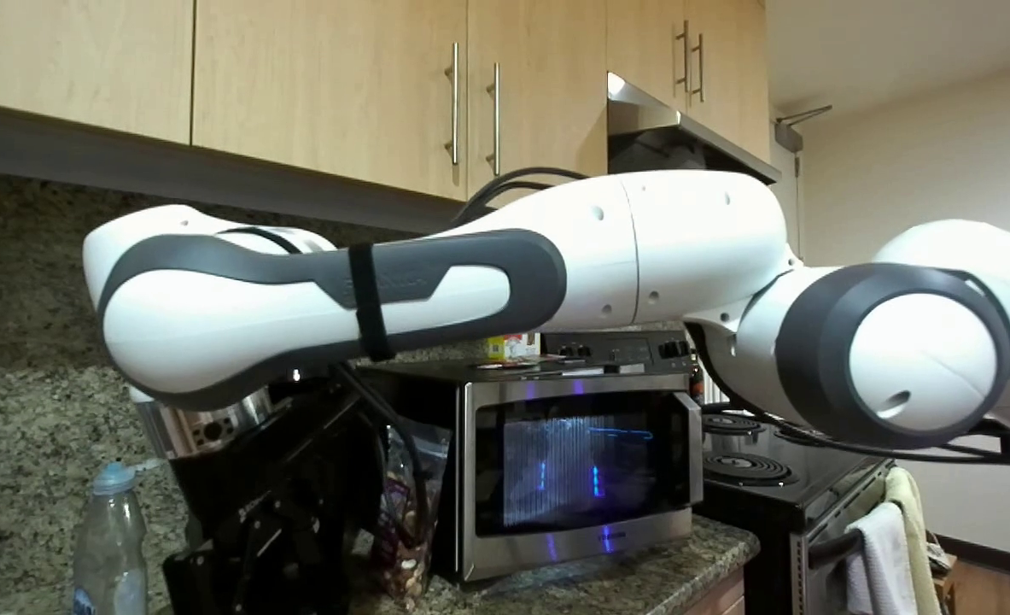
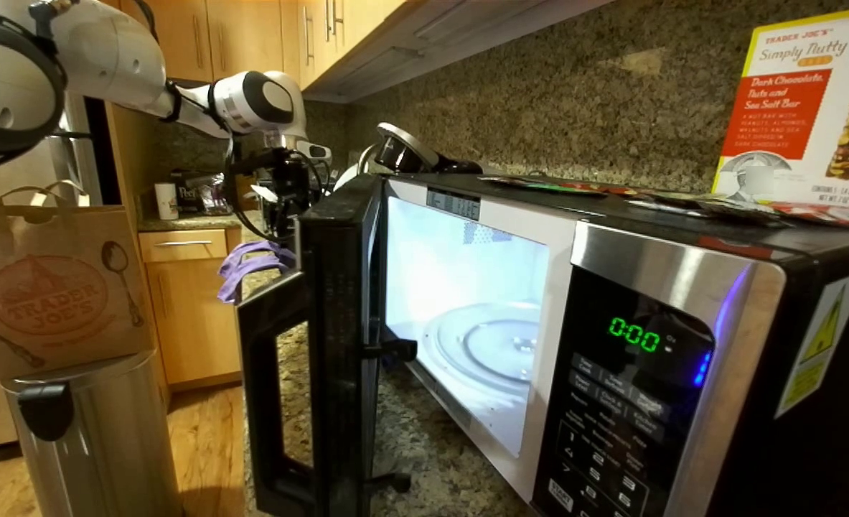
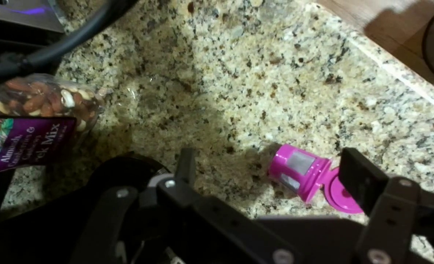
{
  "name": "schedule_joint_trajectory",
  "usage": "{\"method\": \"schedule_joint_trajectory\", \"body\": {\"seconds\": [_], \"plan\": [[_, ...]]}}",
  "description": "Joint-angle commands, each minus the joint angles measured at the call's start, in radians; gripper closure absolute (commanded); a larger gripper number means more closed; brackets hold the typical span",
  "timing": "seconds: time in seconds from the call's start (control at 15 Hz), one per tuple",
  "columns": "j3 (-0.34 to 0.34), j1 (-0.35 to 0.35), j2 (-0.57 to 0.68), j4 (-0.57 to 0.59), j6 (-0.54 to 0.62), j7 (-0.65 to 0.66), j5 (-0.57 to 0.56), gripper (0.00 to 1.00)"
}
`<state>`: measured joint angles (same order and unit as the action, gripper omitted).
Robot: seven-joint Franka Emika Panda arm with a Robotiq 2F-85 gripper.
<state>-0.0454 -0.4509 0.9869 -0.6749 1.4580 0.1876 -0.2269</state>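
My gripper [image 3: 270, 161] is open and empty above the speckled stone counter in the wrist view. A pink filter cup [image 3: 294, 168] lies on its side on the counter, seen between the fingers. Its round lid [image 3: 341, 194] is hinged open, and the right finger covers part of it. A clear bag of nut mix [image 3: 37, 99] with a purple label lies at the left. A dark round object [image 3: 128, 168] is partly hidden behind the left finger. In an exterior view the gripper [image 2: 284, 190] is a dark shape beyond the microwave door; its fingers are unclear there.
A microwave [image 2: 646, 237] stands with its door [image 2: 338, 323] swung open and its inside lit; it also shows in an exterior view [image 1: 573, 547]. A plastic bottle [image 1: 112, 547], a stove [image 1: 778, 478], a purple cloth [image 2: 255, 266] and a paper bag [image 2: 58, 287] are around. Cabinets [image 1: 325, 85] hang above.
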Motion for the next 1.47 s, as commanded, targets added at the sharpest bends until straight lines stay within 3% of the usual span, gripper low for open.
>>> {"method": "schedule_joint_trajectory", "body": {"seconds": [0.0, 0.67, 1.4], "plan": [[-0.007, -0.035, 0.078, 0.05, -0.027, 0.001, -0.018, 0.0], [-0.086, -0.128, 0.191, 0.142, -0.011, 0.009, -0.09, 0.0], [-0.185, -0.151, 0.228, 0.195, 0.053, 0.044, -0.114, 0.0]]}}
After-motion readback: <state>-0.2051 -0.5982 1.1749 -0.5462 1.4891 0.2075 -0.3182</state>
